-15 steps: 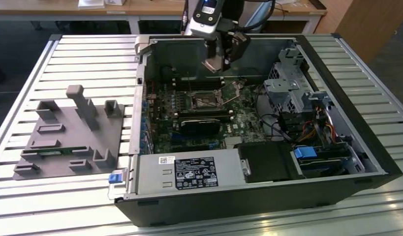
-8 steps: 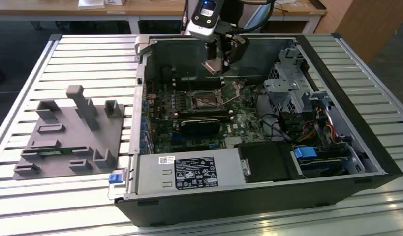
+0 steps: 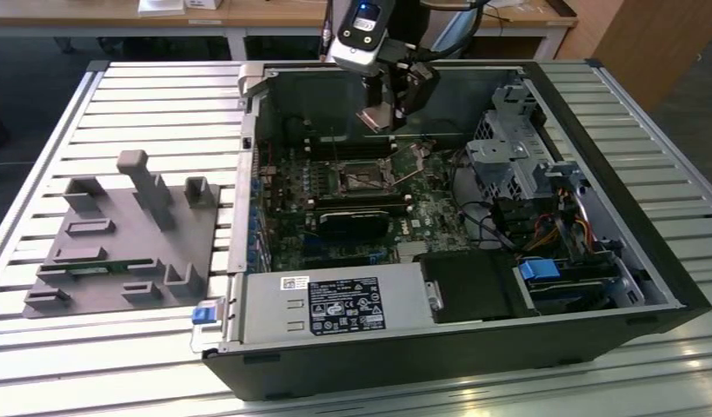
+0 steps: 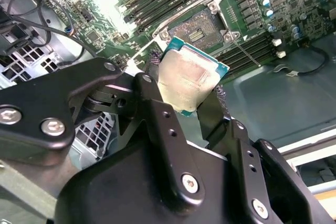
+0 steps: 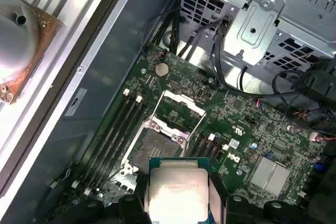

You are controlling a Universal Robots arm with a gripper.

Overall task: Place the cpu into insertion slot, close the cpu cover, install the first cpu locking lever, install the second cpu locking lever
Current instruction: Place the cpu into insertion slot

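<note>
**Exterior view.** In the upper middle of the frame, the arm's black two-fingered gripper [image 3: 393,102] hangs over the open black computer case [image 3: 634,287]. Its fingers are clamped on the cpu [image 3: 379,117], a small flat square chip with a pale silver-grey metal face. The insertion slot [image 3: 362,180] is a small dark square socket in a thin silvery frame on the green circuit board. It lies lower in the frame, near the centre, and is apart from the chip. The slot therefore lies downward from the gripper, toward the board. The chip hangs tilted rather than level with the board.

**Second wrist view.** The cpu [image 4: 190,77] sits between the two black fingers [image 4: 157,114], which grip it by opposite edges. Its metal face is turned toward the camera. The insertion slot [image 4: 198,29] shows just past the chip's free edge, and its dark centre is bare. The chip is close to square, so it has no marked long axis.

**First wrist view.** The gripper [image 5: 178,205] holds the cpu [image 5: 178,192] short of the insertion slot [image 5: 152,148]. The chip's edges look skewed against the slot's frame, though I judge that the tilt may account for part of that. The cpu cover [image 5: 181,109], a thin dull-metal frame plate with a square window, stands swung open on the slot's far side from the chip.
</note>
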